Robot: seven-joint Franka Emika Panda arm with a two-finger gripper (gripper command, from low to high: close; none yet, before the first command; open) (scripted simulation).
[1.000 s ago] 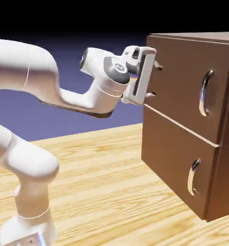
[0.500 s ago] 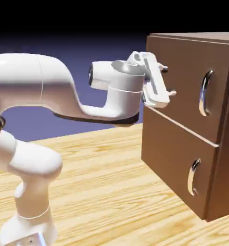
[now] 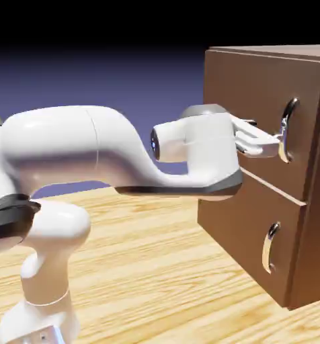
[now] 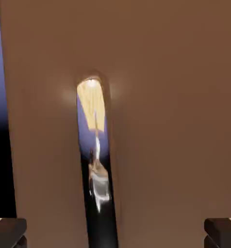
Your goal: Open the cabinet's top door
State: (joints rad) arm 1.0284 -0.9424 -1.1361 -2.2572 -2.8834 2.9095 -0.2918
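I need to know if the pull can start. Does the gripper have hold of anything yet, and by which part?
Nothing is held. The gripper is open at the top door's handle, which shows between its fingertips, untouched by either.

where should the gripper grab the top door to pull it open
Take the top door by its handle, at mid-length where the silver bar bows off the wood. Come straight at the front, open gripper with one finger either side of the upright bar.
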